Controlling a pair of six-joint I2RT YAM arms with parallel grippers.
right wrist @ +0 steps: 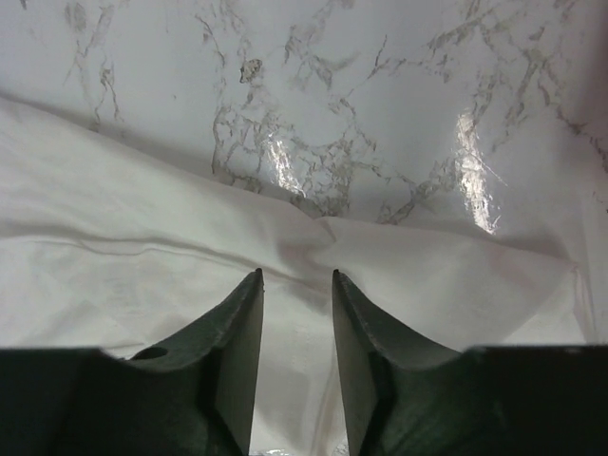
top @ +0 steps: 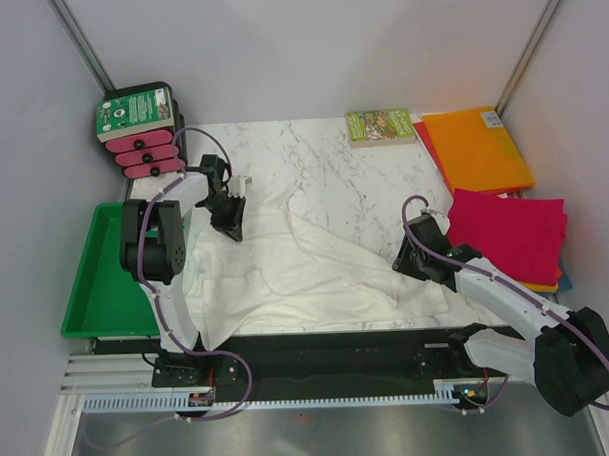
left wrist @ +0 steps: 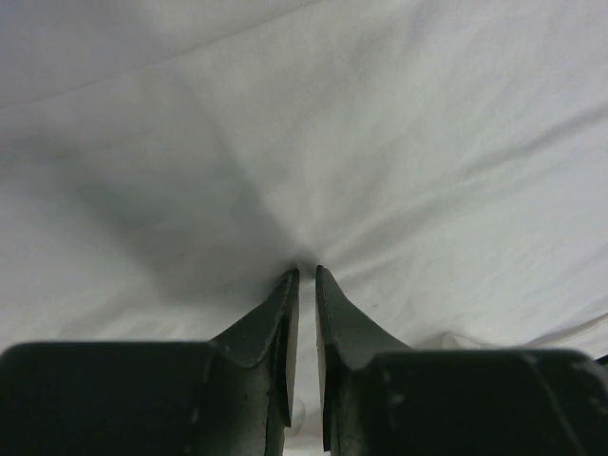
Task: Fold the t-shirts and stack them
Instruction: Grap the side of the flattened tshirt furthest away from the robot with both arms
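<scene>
1. White t-shirt (top: 286, 259): lay unfolded and wrinkled on the marble desk (top: 332, 157), spread over its near left half, with one edge reaching toward the right arm.
2. Left tool (left wrist: 306, 274): sat at the shirt's far left part, its fingers drawn almost together on a pucker of white cloth (creases radiated from the pinch).
3. Right tool (right wrist: 296, 275): was low over the shirt's right edge, its fingers parted with a clear gap. The cloth lay beneath them and nothing was gripped.
4. Magenta t-shirt (top: 510, 231): lay folded flat at the desk's right edge, on top of other folded pieces whose orange and blue edges showed at its near corner.
5. Orange item (top: 477, 147): lay as a flat rectangle at the far right corner, beyond the magenta one.
6. Green-covered book (top: 380, 126): lay at the far edge, just left of the orange item.
7. Green tray (top: 102, 295): stood beside the desk's left edge, next to the left arm.
</scene>
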